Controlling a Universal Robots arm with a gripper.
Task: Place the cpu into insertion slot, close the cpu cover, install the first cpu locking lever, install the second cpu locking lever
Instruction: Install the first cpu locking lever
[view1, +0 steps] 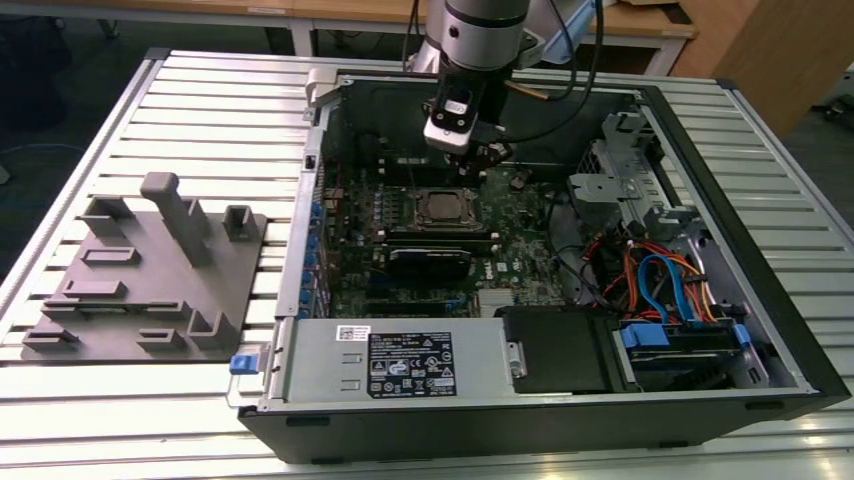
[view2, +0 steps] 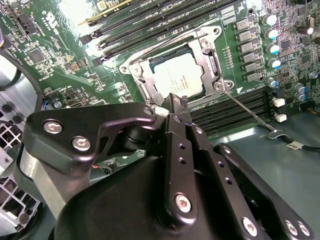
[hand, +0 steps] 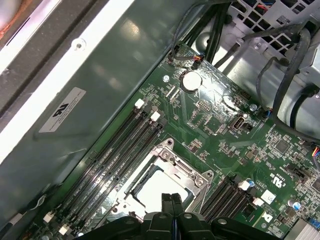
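Observation:
The cpu (view2: 176, 75) lies in its socket on the green motherboard, its pale metal top showing through the window of the cpu cover (view2: 209, 61), which lies flat over it. One thin wire locking lever (view2: 250, 114) sticks out from the socket corner across the memory slots, unlatched. My gripper (view2: 179, 101) hangs just above the socket's edge, fingers shut together with nothing between them. In the first wrist view the gripper (hand: 171, 198) sits over the cover (hand: 189, 169). In the exterior view the gripper (view1: 473, 158) hovers just behind the cpu (view1: 443, 208).
The open computer case (view1: 747, 200) walls in the board. Bundled cables (view1: 654, 280) and a drive cage fill the exterior view's right, and a silver power supply (view1: 387, 362) lies in front. A grey fixture plate (view1: 147, 275) stands on the table at that view's left.

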